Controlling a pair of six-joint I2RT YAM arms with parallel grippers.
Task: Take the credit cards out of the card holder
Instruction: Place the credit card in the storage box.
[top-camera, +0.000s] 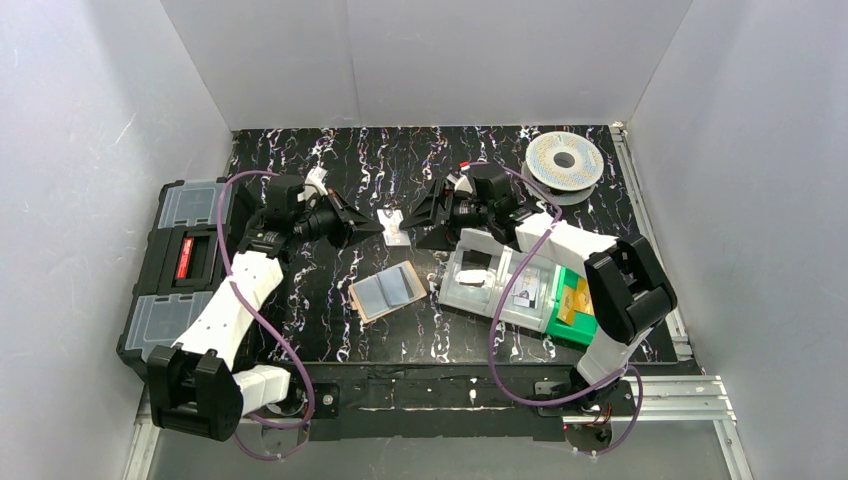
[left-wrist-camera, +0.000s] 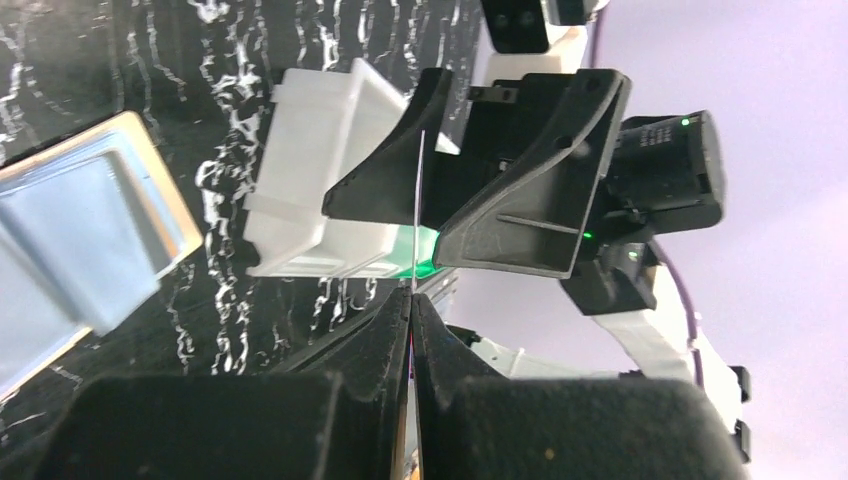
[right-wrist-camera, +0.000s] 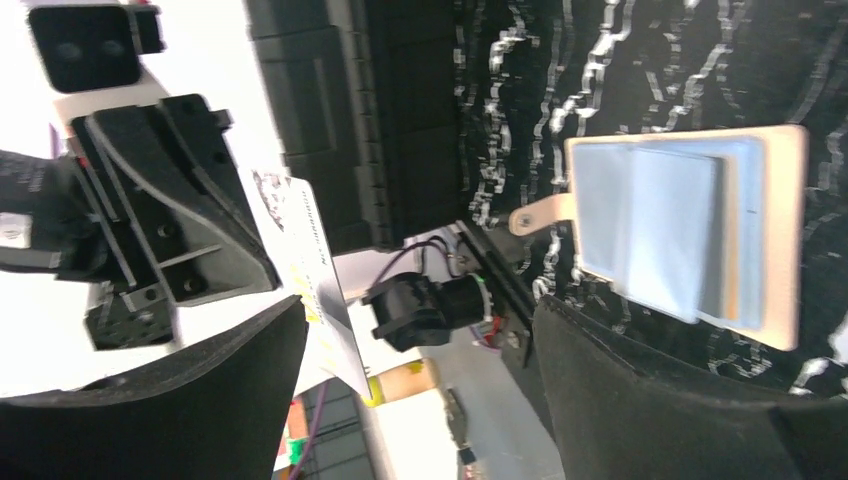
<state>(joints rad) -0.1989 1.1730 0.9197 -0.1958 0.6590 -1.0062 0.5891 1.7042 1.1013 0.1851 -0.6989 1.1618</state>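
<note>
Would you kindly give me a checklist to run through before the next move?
1. Left gripper shut on the held card: ok.
2. Right gripper open, facing that card: ok.
3. Card centred between the right jaws: cannot tell.
4. Card holder lying open on the table: ok.
5. Card holder emptied: cannot tell, but no cards show in it.

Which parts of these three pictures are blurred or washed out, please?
Top external view: evenly lit and sharp. Left wrist view: the left gripper fills the bottom as a dark blur, and the credit card it pinches is only a thin bright line. Right wrist view: the right gripper, open, is two dark blurs, the upper left is blown white, the card holder fairly sharp.
</note>
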